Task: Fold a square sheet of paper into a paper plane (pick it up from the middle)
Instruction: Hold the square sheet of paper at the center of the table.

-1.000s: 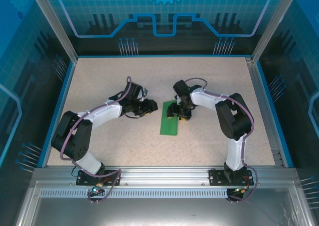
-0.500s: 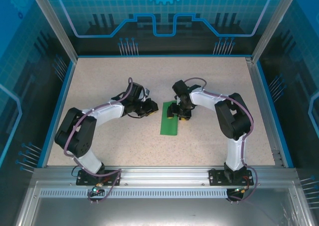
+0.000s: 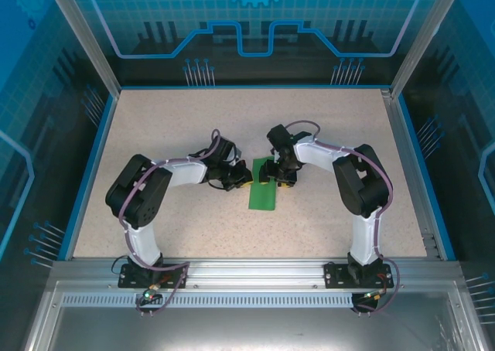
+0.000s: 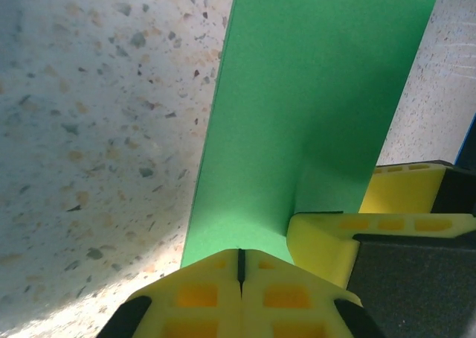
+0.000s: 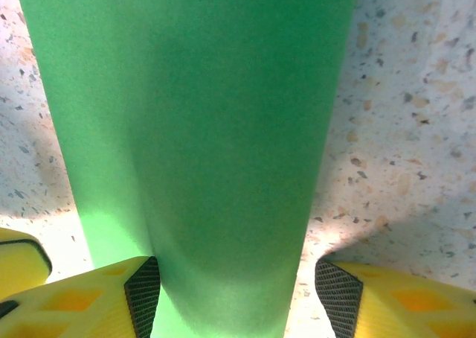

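From the top view I see the square sheet of paper [image 3: 263, 196] lying near the middle of the speckled desk [image 3: 178, 119], folded into a long narrow green strip that runs from the near side to the far side. My left gripper [image 3: 243, 178] sits low at the strip's left edge about midway along it, and my right gripper [image 3: 272, 175] is over that same middle part from the other side, so the two are close together with the paper between them. In the left wrist view, the left gripper [image 4: 239, 267] has its yellow fingers pressed together, with only a thin seam between them. The green paper [image 4: 312, 115] stretches away from the tips across the desk. Its near edge is hidden behind the fingertips, so I cannot tell whether any paper is caught in them. To the right, one yellow finger [image 4: 335, 237] of the other arm rests against the strip. In the right wrist view, the right gripper [image 5: 230, 293] is spread. Its left finger [image 5: 111, 293] is over the strip, inside its left edge, and its right finger [image 5: 372, 297] stands a little clear of the opposite edge. The paper [image 5: 201, 115] passes between them and lies along the desk, and nothing is pinched.
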`<action>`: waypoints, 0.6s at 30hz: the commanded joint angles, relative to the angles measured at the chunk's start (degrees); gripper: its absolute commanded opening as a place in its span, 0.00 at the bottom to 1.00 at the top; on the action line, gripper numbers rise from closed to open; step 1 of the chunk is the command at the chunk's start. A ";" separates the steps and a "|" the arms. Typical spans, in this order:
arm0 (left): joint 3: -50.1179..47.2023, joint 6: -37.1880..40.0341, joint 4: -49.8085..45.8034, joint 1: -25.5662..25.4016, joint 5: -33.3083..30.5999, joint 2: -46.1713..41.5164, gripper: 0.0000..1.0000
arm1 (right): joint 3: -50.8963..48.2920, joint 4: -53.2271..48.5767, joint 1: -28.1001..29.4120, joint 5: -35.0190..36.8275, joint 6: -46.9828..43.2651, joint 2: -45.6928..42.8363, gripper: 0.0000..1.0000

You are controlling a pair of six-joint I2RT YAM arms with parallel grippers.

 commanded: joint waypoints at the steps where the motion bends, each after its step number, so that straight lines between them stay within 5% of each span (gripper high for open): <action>1: 1.60 -0.99 2.58 -0.77 2.42 1.44 0.00 | -2.64 -2.65 0.41 4.14 0.39 5.25 0.64; 18: 1.71 -0.16 0.68 -1.53 0.15 6.35 0.00 | -2.92 -1.78 0.62 3.57 0.57 4.95 0.65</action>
